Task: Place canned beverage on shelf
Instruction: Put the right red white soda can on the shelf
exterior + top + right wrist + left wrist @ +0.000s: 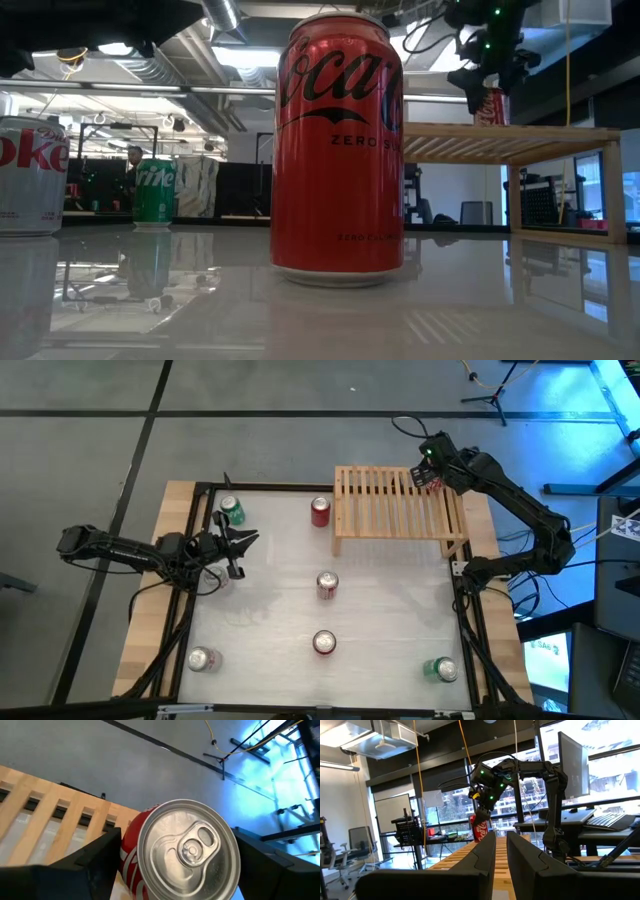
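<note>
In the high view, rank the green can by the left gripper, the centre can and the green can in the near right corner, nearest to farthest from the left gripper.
From the left gripper:
1. Green can, just beyond it.
2. Centre can, mid-table.
3. Corner green can, near right corner.

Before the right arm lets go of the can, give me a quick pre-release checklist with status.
1. Red can between right end effector fingers: ok.
2. Can over the shelf, at its far right corner: ok.
3. Can base resting on slats: cannot tell.
4. Can upright: cannot tell; it leans slightly in the left wrist view.
5. Shelf top free of other cans: ok.
6. Left end effector shut, away at the table's left side: ok.
</note>
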Robot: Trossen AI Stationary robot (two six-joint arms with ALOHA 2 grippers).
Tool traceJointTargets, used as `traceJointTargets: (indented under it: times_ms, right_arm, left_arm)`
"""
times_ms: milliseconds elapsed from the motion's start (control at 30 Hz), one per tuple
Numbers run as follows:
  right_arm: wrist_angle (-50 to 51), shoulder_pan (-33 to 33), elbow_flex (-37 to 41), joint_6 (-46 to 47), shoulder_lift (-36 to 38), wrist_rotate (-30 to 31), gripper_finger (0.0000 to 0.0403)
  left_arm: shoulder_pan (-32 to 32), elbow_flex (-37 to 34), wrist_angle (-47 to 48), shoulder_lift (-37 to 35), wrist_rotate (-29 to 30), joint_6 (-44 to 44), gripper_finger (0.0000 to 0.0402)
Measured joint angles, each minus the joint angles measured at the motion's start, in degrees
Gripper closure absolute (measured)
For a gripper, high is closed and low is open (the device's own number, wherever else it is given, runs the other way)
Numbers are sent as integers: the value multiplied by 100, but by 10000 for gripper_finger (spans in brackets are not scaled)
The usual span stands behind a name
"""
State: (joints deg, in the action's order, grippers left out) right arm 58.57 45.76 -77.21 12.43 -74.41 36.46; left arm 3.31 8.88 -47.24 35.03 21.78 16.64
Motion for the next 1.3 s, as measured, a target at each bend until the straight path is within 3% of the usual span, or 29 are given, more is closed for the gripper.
traceJointTargets:
  times_ms: [367, 1133, 1300]
  right_arm:
    - [207, 7, -146, -29, 387, 11, 94]
    - [298, 164, -68, 80, 103, 103, 94]
    - [260, 164, -68, 76, 107, 31, 71]
  left_arm:
    - [0, 2, 1, -2, 0, 0, 362]
    - [0, 2, 1, -2, 2, -13, 362]
    - [0, 2, 1, -2, 2, -13, 362]
